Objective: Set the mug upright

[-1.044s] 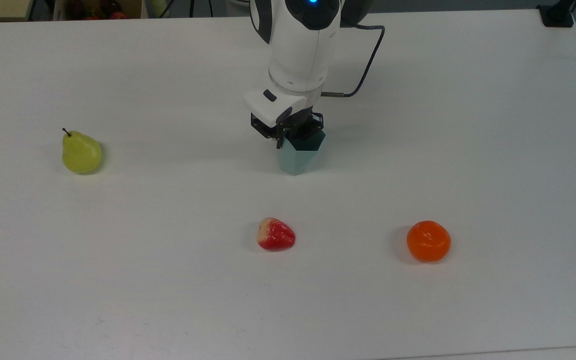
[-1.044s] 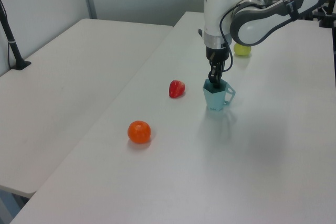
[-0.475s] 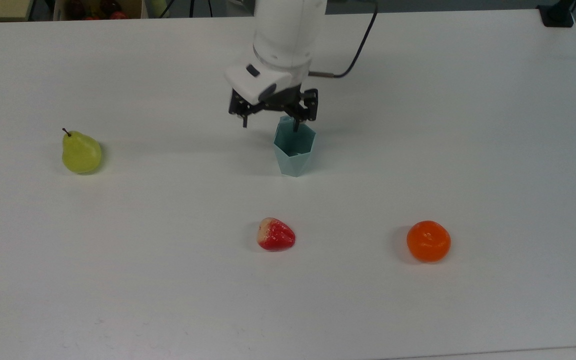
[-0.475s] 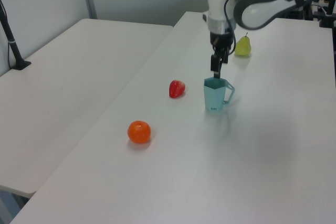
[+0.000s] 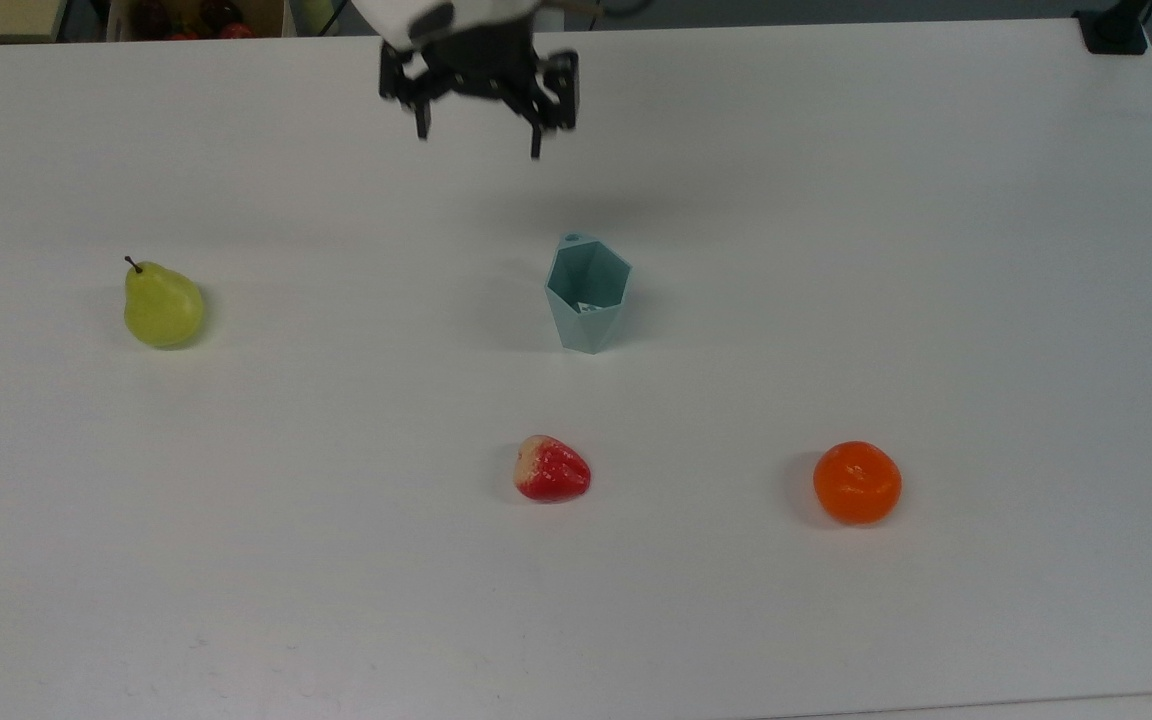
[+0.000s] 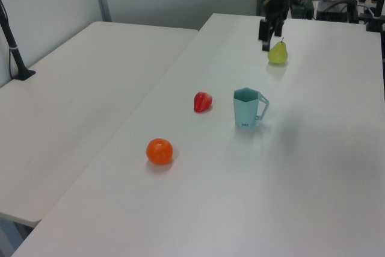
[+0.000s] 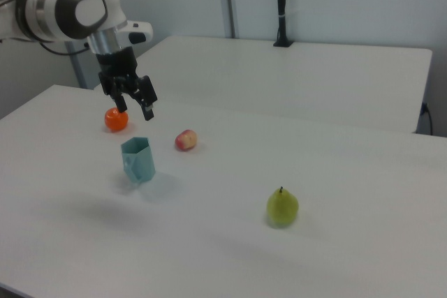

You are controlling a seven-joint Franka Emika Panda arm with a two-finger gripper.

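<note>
The pale blue-green faceted mug point(image 5: 588, 295) stands upright on the white bench point(image 5: 936, 300), its hexagonal rim facing up and its narrower base down. In the left view the mug point(image 6: 246, 108) shows an angular handle on the left view's right side (the helper-free eye might take it for a plain cup from above). In the right view the mug point(image 7: 138, 160) sits near the middle of the bench, with nothing touching it.

The black two-finger gripper point(image 5: 478, 138) hangs in the air well above and behind the mug, at the top view's upper edge. Its fingers are spread apart and hold nothing. In the right view the gripper point(image 7: 135, 110) is above the mug and clear of it; in the left view the gripper point(image 6: 264, 43) appears just beside the pear, though higher than the bench.

A yellow-green pear point(image 5: 162, 305) lies far toward the top view's left, well apart from the mug. A red and cream strawberry-shaped fruit point(image 5: 551, 469) rests in front of the mug in the top view, near but not touching. A round orange fruit point(image 5: 857, 483) sits toward the top view's lower right. A second white table point(image 6: 72, 88) stands beside the bench at the left view's left.
</note>
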